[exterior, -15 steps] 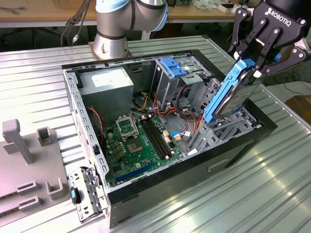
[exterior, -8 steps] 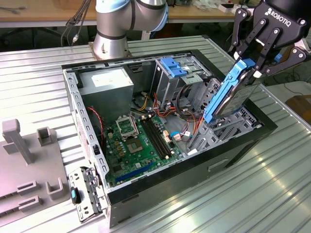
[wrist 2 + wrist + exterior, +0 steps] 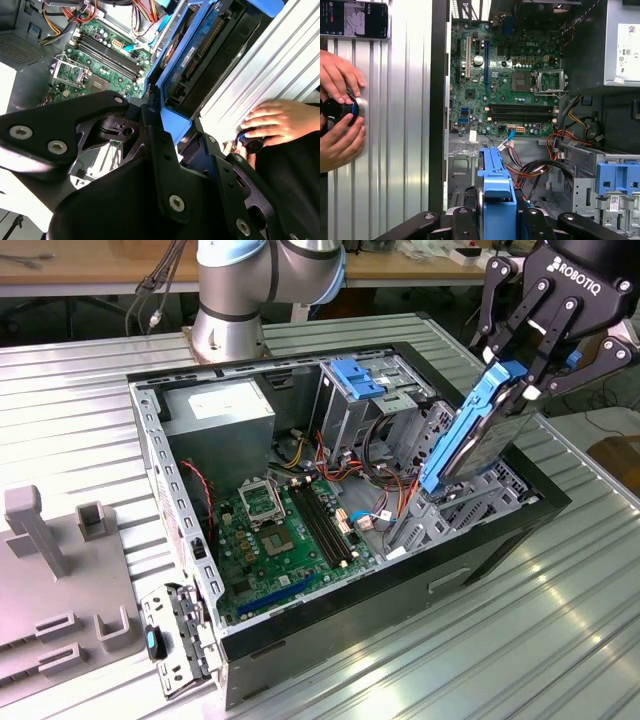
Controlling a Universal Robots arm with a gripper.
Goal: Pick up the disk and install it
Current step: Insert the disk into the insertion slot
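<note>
One tilted disk (image 3: 472,440) inside the end effector (image 3: 520,382)

In the exterior view we're off the arm, looking down at an angle from far enough back to fit the whole open computer case (image 3: 350,635) on the ribbed table (image 3: 520,650). Both wrist views sit right behind the gripper (image 3: 497,225), with its black links crowding the frame. The first wrist view stares almost straight down past the disk (image 3: 496,185) into the case. The second wrist view is closer in and tilted. All three share the motherboard (image 3: 285,535).
</note>
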